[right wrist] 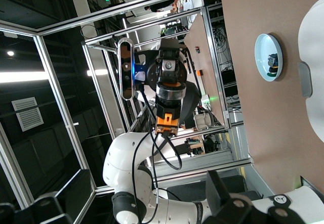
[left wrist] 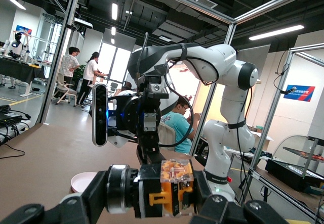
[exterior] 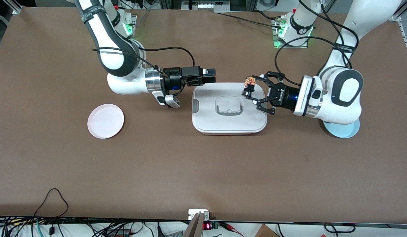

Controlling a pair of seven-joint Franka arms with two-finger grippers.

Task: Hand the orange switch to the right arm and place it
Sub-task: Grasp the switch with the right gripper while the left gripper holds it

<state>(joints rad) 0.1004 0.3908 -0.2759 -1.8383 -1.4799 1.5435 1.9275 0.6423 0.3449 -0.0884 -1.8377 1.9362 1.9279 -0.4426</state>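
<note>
The orange switch [exterior: 249, 83] is a small black block with an orange and clear body. My left gripper [exterior: 248, 89], the black claw-like one, is shut on it and holds it in the air over the edge of the white lidded box [exterior: 203, 113]. In the left wrist view the switch [left wrist: 172, 183] sits clamped between the fingers [left wrist: 109, 196]. My right gripper [exterior: 210, 76], slim and black, is open and empty, over the box's other top corner, pointing at the switch a short way off. The right wrist view shows the switch [right wrist: 167, 119] straight ahead between its spread fingers [right wrist: 221, 193].
A pink plate [exterior: 105, 120] lies toward the right arm's end of the table. A light blue plate [exterior: 346, 131] lies under the left arm; in the right wrist view this plate [right wrist: 263, 47] holds a small dark switch with a green cap [right wrist: 273, 62].
</note>
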